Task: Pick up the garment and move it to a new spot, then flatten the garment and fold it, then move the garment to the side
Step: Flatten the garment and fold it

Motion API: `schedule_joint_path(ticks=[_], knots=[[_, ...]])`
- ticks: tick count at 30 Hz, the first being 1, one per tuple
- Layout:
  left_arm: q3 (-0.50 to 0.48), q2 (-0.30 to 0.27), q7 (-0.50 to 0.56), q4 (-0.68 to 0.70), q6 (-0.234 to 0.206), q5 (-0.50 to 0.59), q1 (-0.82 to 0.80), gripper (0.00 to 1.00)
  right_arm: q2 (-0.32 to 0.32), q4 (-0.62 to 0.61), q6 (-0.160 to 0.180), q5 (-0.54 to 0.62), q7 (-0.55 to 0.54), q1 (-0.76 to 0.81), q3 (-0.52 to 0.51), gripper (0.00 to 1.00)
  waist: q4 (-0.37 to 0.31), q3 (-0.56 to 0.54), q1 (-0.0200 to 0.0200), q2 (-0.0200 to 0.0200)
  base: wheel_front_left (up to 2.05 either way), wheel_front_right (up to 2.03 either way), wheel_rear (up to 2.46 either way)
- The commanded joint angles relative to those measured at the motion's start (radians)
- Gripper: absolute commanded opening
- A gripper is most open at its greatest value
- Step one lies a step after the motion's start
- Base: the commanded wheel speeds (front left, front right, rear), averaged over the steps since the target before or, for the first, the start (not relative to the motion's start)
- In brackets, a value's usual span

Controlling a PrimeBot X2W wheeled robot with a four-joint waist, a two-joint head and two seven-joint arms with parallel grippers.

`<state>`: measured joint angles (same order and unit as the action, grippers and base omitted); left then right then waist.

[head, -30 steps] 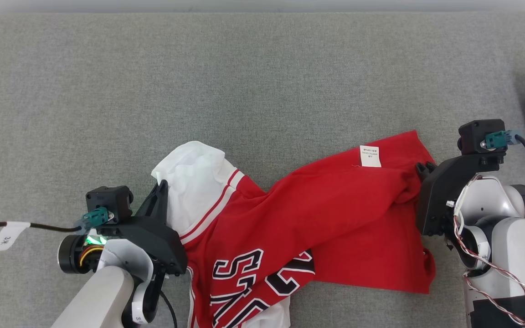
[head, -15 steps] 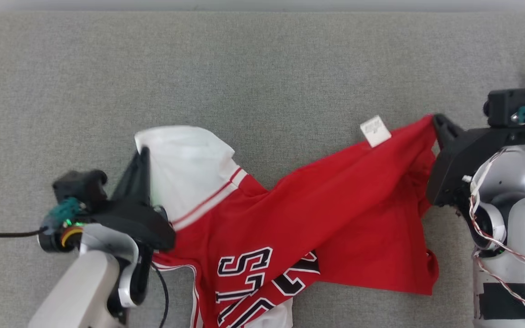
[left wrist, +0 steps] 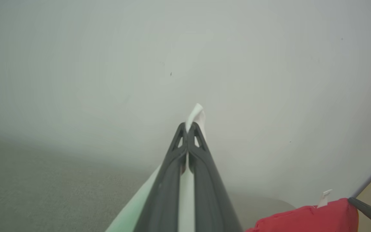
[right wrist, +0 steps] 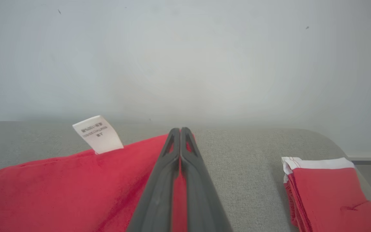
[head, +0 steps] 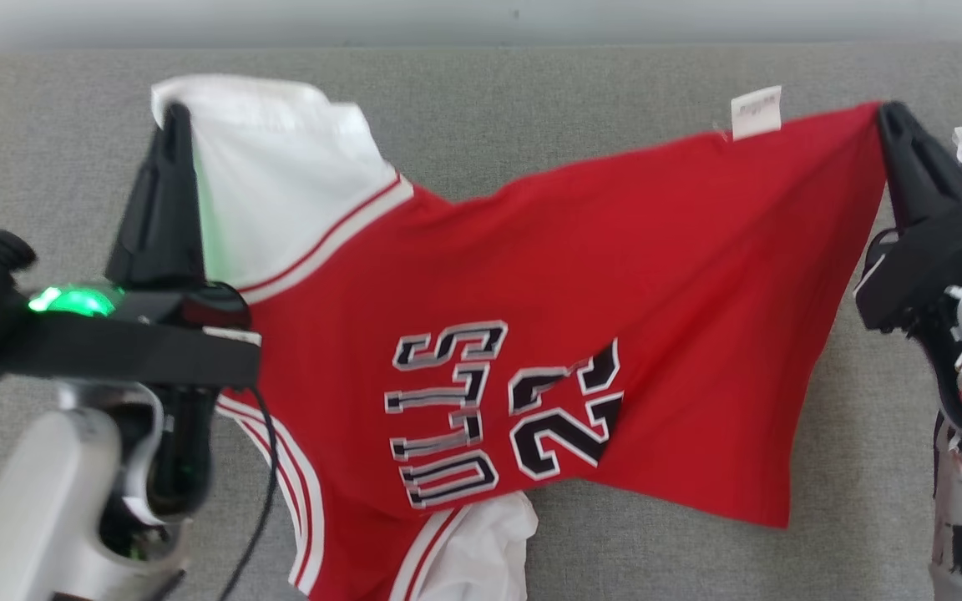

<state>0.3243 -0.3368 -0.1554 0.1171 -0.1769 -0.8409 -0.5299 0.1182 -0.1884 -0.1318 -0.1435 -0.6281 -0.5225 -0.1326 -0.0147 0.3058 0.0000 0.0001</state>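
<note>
Step in hand: pick-up and move. Left pincer [head: 174,110] clamped on white corner of garment [head: 531,275]; right pincer [head: 888,111] clamped on red corner, just beside folded red stack [right wrist: 330,190]. Garment hangs stretched between them, left of stack, above grey tabletop [head: 531,108]; lower edge maybe touching it. Next probably: carry to free spot away from stack, lay flat, keep tension. Hazard: stack near right pincer, could snag.

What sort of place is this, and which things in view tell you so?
Probably a robot test room for garment folding: a broad grey fabric-covered surface against a bare pale wall, a red jersey held between the left gripper and right gripper, and a folded red garment set aside.
</note>
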Motion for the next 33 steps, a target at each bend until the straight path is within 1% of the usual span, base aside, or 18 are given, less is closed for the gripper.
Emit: schedule_joint_path(ticks=[1,3,5,6,7,8,9,10,11,12,16,18,22,24,26,28,30,33], knots=[[-0.015,-0.025,0.039,0.033,-0.001,-0.023,-0.031,0.00,0.021,-0.008,0.002,-0.028,0.010,-0.028,0.015,0.00,-0.011,0.012,0.0000,-0.0001,0.00,0.00,0.00],[-0.030,-0.072,0.091,0.058,0.007,-0.028,-0.080,0.00,0.053,0.007,0.002,-0.046,0.026,-0.070,0.046,0.00,-0.025,0.046,0.0000,-0.0001,0.00,0.00,0.00],[-0.038,-0.103,0.139,0.066,0.046,-0.053,-0.159,0.00,0.083,0.049,0.002,-0.059,0.056,-0.132,0.085,0.00,-0.035,0.090,0.0000,-0.0001,0.00,0.00,0.00],[-0.054,-0.118,0.159,0.054,0.055,-0.065,-0.202,0.00,0.092,0.081,0.002,-0.067,0.070,-0.170,0.104,0.00,-0.042,0.115,0.0000,-0.0001,0.00,0.00,0.00],[-0.068,-0.135,0.173,0.031,0.066,-0.067,-0.250,0.00,0.100,0.119,0.002,-0.073,0.090,-0.214,0.119,0.00,-0.047,0.136,0.0000,-0.0001,0.00,0.00,0.00],[-0.073,-0.148,0.184,0.011,0.090,-0.069,-0.305,0.00,0.108,0.158,0.002,-0.080,0.112,-0.265,0.139,0.00,-0.053,0.158,0.0000,-0.0001,0.00,0.00,0.00],[-0.089,-0.150,0.191,-0.020,0.090,-0.079,-0.360,0.00,0.112,0.198,0.002,-0.080,0.141,-0.324,0.159,0.00,-0.060,0.183,0.0000,-0.0001,0.00,0.00,0.00],[-0.091,-0.169,0.203,-0.044,0.104,-0.066,-0.418,0.00,0.119,0.239,0.002,-0.081,0.165,-0.380,0.179,0.00,-0.067,0.209,0.0000,-0.0001,0.00,0.00,0.00],[-0.105,-0.170,0.195,-0.106,0.117,-0.053,-0.529,0.00,0.125,0.328,0.002,-0.063,0.226,-0.477,0.199,0.00,-0.077,0.247,0.0000,-0.0001,0.00,0.00,0.00],[-0.105,-0.170,0.195,-0.106,0.117,-0.053,-0.529,0.00,0.125,0.328,0.002,-0.063,0.226,-0.477,0.199,0.00,-0.077,0.247,0.0000,-0.0001,0.00,0.00,0.00],[-0.105,-0.181,0.133,-0.212,0.155,0.018,-0.738,0.00,0.131,0.482,0.002,-0.014,0.368,-0.675,0.211,0.00,-0.088,0.283,0.0000,-0.0001,0.00,0.00,0.00],[-0.106,-0.169,0.089,-0.249,0.175,0.040,-0.834,0.00,0.133,0.543,0.002,0.018,0.442,-0.754,0.205,0.00,-0.090,0.290,0.0000,-0.0001,0.00,0.00,0.00],[-0.116,-0.148,-0.030,-0.275,0.221,0.092,-0.991,0.00,0.143,0.628,0.002,0.074,0.580,-0.887,0.175,0.00,-0.090,0.293,0.0000,-0.0001,0.00,0.00,0.00],[-0.139,-0.131,-0.076,-0.270,0.241,0.091,-1.052,0.00,0.146,0.658,0.002,0.102,0.638,-0.937,0.162,0.00,-0.090,0.288,0.0000,-0.0001,0.00,0.00,0.00],[-0.163,-0.113,-0.099,-0.251,0.264,0.091,-1.082,0.00,0.157,0.685,0.002,0.130,0.676,-0.968,0.163,0.00,-0.085,0.290,0.0000,-0.0001,0.00,0.00,0.00],[-0.176,-0.098,-0.107,-0.238,0.284,0.092,-1.069,0.00,0.170,0.710,0.002,0.148,0.696,-0.985,0.170,0.00,-0.080,0.298,0.0000,-0.0001,0.00,0.00,0.00],[-0.162,-0.091,-0.108,-0.219,0.300,0.097,-1.022,0.00,0.192,0.739,0.002,0.159,0.699,-0.984,0.184,0.00,-0.072,0.310,0.0000,-0.0001,0.00,0.00,0.00],[-0.148,-0.075,-0.109,-0.197,0.308,0.080,-0.916,0.00,0.222,0.784,0.002,0.159,0.704,-0.931,0.218,0.00,-0.058,0.326,0.0000,-0.0001,0.00,0.00,0.00]])
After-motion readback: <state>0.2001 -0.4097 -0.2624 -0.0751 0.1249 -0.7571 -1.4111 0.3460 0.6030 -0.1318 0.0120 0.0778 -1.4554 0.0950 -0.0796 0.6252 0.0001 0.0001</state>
